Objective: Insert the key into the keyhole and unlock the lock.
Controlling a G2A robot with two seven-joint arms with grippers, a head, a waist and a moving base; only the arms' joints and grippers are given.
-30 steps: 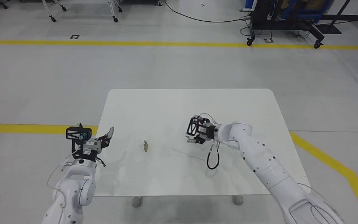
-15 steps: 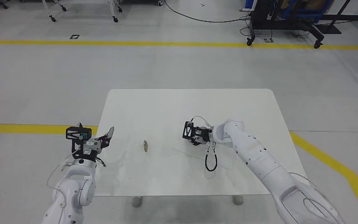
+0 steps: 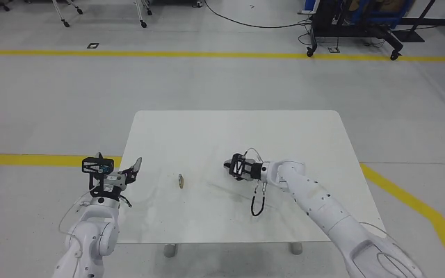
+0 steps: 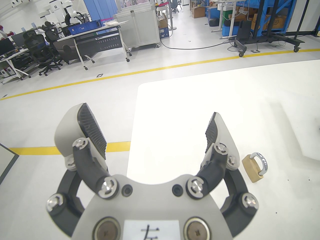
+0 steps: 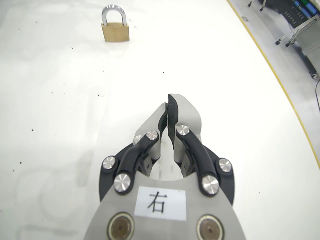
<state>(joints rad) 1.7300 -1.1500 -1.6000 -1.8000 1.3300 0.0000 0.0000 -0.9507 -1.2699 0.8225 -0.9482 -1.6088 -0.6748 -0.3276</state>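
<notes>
A small brass padlock (image 3: 180,181) with a silver shackle lies on the white table (image 3: 208,135), left of centre. In the right wrist view the padlock (image 5: 115,29) is well ahead of my right gripper (image 5: 168,101). That gripper is shut, pads pressed together, and no key is visible between them. From above, my right gripper (image 3: 229,165) sits low over the table, a short way right of the padlock. My left gripper (image 4: 150,121) is open and holds nothing. It hovers off the table's left edge (image 3: 132,170), with the padlock (image 4: 255,167) off to one side of it.
A black cable loop (image 3: 256,201) hangs from the right forearm over the table. Small dark specks dot the tabletop. Around the table is open floor with yellow lines (image 3: 208,53), and racks and desks stand far behind.
My right gripper has slid a little left toward the padlock, and its forearm has swung lower across the table. The left arm and the padlock have not moved.
</notes>
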